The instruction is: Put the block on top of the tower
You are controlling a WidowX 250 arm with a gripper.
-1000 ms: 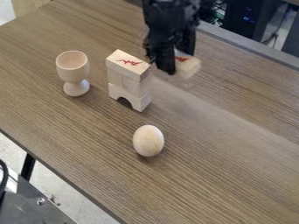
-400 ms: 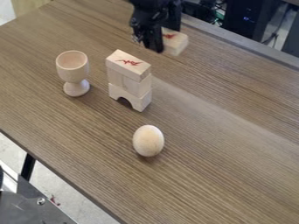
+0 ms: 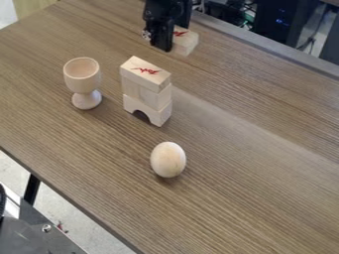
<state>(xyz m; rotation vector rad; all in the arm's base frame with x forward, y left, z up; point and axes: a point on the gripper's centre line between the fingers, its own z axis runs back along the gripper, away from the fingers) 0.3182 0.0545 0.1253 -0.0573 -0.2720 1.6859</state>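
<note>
Two jaws of the black gripper (image 3: 173, 38) stood closed on a pale wooden block (image 3: 186, 41), one on either side of it. A red mark showed on the block's upper face. Gripper and block were near the top of the view, beyond the tower (image 3: 147, 93) and to its right, well apart from it. Whether the block's underside cleared the surface (image 3: 245, 163) could not be told for certain.

The tower stood upright: an arched piece at the bottom, a plain middle layer, and a flat block with a red mark on top. Left of it stood a wooden goblet (image 3: 83, 79); nearer the camera lay a wooden ball (image 3: 168, 159).

By the look of it, the grasp was made and the carry to the tower was the step in hand, with the placing not yet done. The next move called for bringing the block over the tower at a safe height, turning it in line with the top piece if needed, and centring it. Then it wanted a slow, level lowering and a release without a sideways nudge, since the narrow stack seemed easy to topple.
</note>
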